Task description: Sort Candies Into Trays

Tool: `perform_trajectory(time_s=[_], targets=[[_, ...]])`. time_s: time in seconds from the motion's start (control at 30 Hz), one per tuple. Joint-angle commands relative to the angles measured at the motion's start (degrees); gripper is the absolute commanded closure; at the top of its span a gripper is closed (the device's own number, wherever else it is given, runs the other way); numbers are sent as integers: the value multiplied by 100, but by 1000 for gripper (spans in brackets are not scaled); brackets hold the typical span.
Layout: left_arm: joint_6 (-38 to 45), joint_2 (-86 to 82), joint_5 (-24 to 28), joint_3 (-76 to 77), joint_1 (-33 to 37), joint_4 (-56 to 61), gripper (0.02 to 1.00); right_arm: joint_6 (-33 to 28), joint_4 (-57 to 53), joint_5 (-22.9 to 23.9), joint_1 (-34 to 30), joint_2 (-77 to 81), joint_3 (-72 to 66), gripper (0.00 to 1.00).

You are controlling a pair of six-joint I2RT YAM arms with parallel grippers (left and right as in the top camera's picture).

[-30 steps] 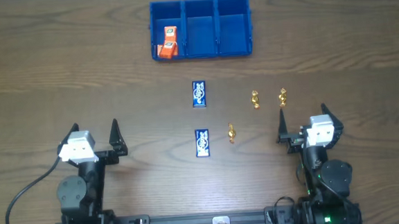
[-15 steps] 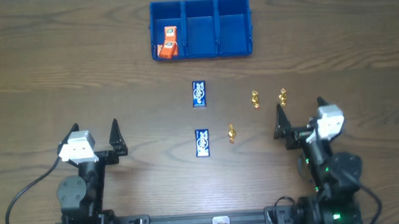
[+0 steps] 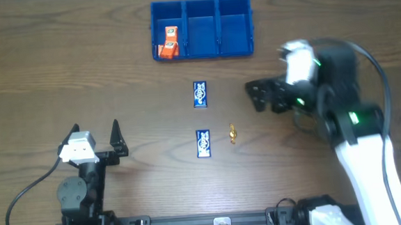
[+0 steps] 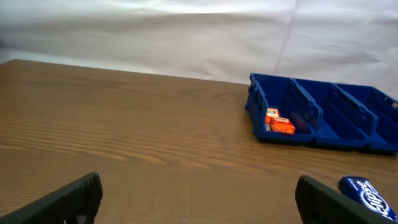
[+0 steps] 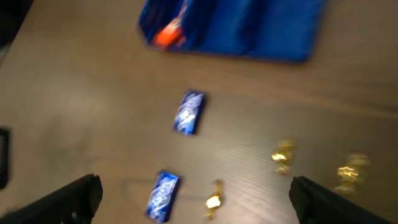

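Note:
The blue three-compartment tray (image 3: 201, 8) sits at the table's far side, with orange candies (image 3: 168, 46) in its left compartment. Two blue-wrapped candies (image 3: 199, 94) (image 3: 203, 143) lie in the middle, and a gold candy (image 3: 233, 133) lies beside the nearer one. My right gripper (image 3: 254, 96) hangs open, lifted above the table right of centre. Its wrist view looks down on the blue candies (image 5: 188, 112) (image 5: 161, 195) and three gold candies (image 5: 213, 199) (image 5: 283, 154) (image 5: 353, 168). My left gripper (image 3: 97, 133) rests open and empty near the front left.
Bare wooden table surrounds the candies. The tray (image 4: 317, 115) and one blue candy (image 4: 367, 193) are in the left wrist view, far from the left gripper (image 4: 196, 186). The right arm's body (image 3: 347, 117) covers the right side of the table.
The right arm has risen from its rest pose and swung up the picture and leftward, now over the two right-hand gold candies. The left arm and all candies have not moved.

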Motion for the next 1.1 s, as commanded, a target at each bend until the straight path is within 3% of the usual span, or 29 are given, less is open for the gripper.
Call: perform_trajectory(time_s=[0.03,0.53,0.73,1.1], targets=[[22,-46,55,-83,13,-249,20,656,-835,192,973,1204,846,3],[22,-46,55,-83,13,-249,20,2109,-1141,1362,2846,3104,885,3],[22,-46,55,-83,13,-249,20,2426,-1056,1827,3217,3521,876,3],[22,-46,55,-83,13,-249,20,2756,-560,2155,3318,4170,874,3]])
